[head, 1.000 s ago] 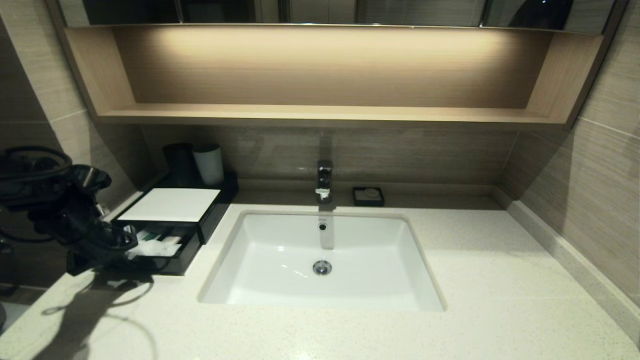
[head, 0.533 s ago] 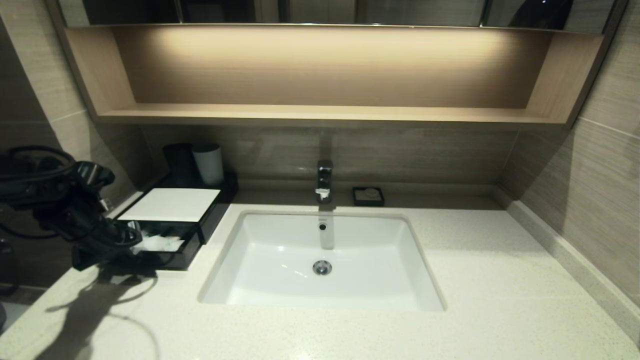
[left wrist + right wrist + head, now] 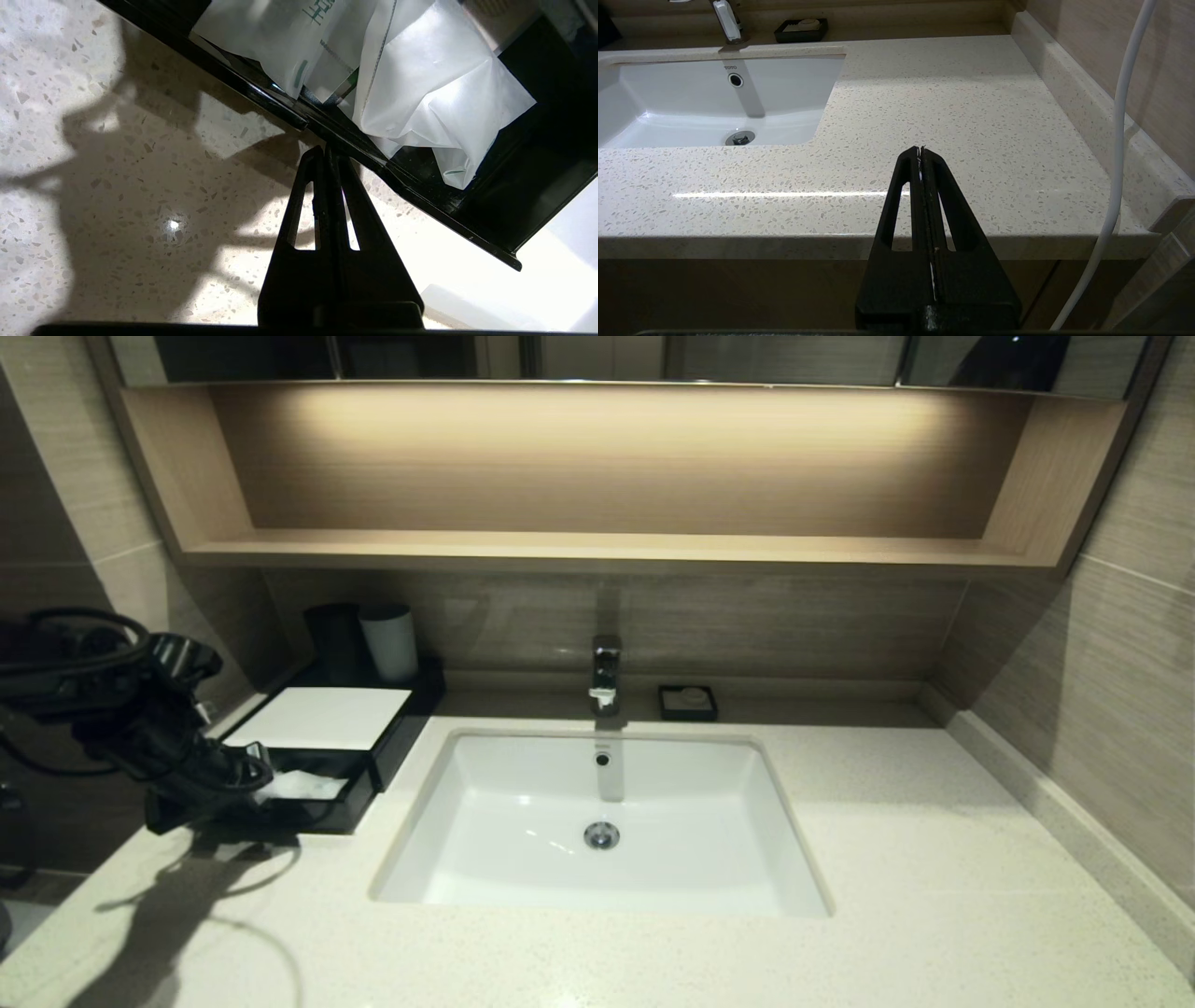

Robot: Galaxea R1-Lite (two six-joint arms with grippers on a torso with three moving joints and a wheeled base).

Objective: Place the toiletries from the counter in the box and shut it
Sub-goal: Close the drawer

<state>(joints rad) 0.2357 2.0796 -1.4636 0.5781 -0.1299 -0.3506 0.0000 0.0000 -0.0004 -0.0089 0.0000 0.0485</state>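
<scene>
Left pincer [image 3: 325,151] closed, empty, low at far left, arm reaching in from left. Right pincer [image 3: 920,151] closed, parked near right.

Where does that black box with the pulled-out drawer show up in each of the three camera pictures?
Head view: the box sits left of the basin, its drawer partly out, the left gripper at its front.
Left wrist view: the drawer front runs diagonally across the upper part, toiletries inside.
Right wrist view: just a dark corner of it at the upper left edge.
Shared landmark: the counter, speckled stone in all three.
</scene>
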